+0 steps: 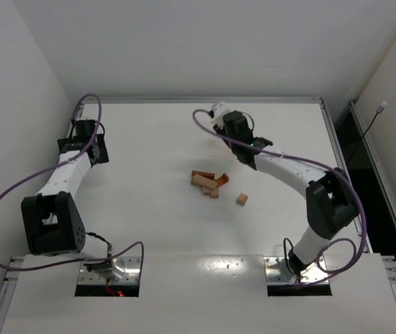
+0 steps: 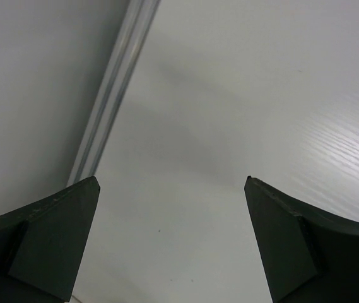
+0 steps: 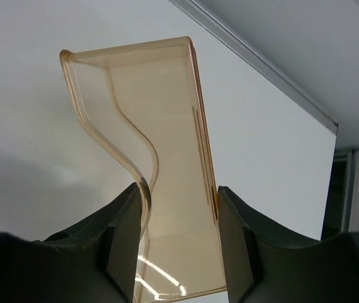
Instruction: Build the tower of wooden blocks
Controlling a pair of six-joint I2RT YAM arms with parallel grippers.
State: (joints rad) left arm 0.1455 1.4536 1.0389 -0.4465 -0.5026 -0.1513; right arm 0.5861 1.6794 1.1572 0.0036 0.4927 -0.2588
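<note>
Wood blocks (image 1: 207,182) likely light, rigid; pinch flat sides. Left gripper (image 2: 171,183) spread, empty; right gripper (image 3: 179,196) clamps amber plastic piece (image 3: 154,95) between fingers.

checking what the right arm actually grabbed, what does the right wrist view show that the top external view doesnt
Only the right wrist: a translucent amber plastic container clamped between the fingers of the right gripper, not a block. Only the top external: the loose pile of wood blocks mid-table and a lone cube beside it. Both: the white table and its metal edge rail.
</note>
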